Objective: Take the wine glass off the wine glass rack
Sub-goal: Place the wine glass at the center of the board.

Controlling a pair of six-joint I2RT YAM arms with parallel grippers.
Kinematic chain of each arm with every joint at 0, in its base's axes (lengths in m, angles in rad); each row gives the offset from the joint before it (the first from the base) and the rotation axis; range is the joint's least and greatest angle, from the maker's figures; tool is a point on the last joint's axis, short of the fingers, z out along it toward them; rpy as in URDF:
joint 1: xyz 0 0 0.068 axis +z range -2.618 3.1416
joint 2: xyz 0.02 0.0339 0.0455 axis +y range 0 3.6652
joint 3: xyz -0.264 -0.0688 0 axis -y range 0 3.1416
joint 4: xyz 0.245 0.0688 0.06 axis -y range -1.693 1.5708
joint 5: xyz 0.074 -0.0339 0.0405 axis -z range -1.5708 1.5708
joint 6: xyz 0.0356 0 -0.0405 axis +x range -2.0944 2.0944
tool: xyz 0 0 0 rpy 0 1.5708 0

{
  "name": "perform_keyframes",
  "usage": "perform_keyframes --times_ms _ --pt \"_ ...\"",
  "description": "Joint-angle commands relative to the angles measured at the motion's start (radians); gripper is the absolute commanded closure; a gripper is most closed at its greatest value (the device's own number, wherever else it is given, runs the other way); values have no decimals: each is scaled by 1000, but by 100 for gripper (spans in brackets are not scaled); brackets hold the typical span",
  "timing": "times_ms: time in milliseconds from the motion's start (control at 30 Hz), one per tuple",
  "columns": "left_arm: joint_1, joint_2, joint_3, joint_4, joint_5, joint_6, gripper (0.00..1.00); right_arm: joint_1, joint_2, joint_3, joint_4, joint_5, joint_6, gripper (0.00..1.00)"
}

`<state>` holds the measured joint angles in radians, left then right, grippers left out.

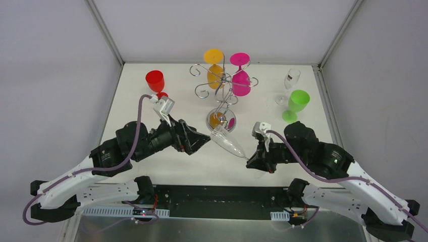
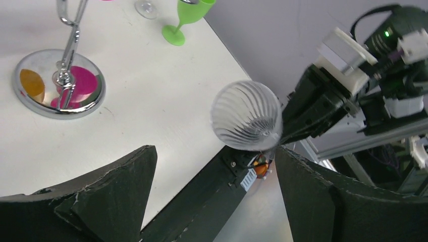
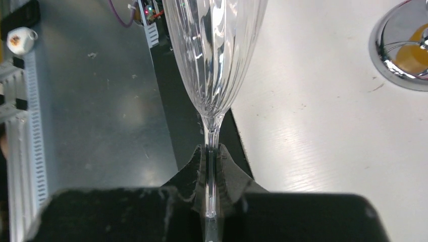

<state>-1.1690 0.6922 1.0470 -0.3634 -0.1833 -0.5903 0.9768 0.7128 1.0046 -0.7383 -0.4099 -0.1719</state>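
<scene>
In the right wrist view the clear wine glass (image 3: 214,60) loses its rim past the top edge. Its stem sinks between the fingers of the right tool (image 3: 212,161), so the foot is hidden. The wine glass rack (image 3: 404,45) shows only part of its chrome base, cut by the right edge. In the left wrist view the rack's arms run off the top, as do the bowl of the green glass (image 2: 193,7) and all but the foot of a small clear glass (image 2: 146,7). From above, the left wrist camera (image 1: 164,106) partly covers the foot of the red glass (image 1: 155,80). The small clear glass's dark mark is too small to read.
</scene>
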Motion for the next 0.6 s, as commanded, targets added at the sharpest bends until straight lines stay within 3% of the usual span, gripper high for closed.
perform_keyframes --times_ms 0,167,400,567 --pt "119 -7 -1 3 90 -117 11 -2 -22 9 -26 -19 -190 100" --pt "293 -25 -66 75 294 -206 13 -2 -39 1 -60 16 -276 100" --pt "384 -8 -128 197 461 -303 18 -3 -44 -13 -29 107 -328 100" --pt "495 -5 -182 311 653 -422 25 -1 -10 -4 -33 155 -373 100"
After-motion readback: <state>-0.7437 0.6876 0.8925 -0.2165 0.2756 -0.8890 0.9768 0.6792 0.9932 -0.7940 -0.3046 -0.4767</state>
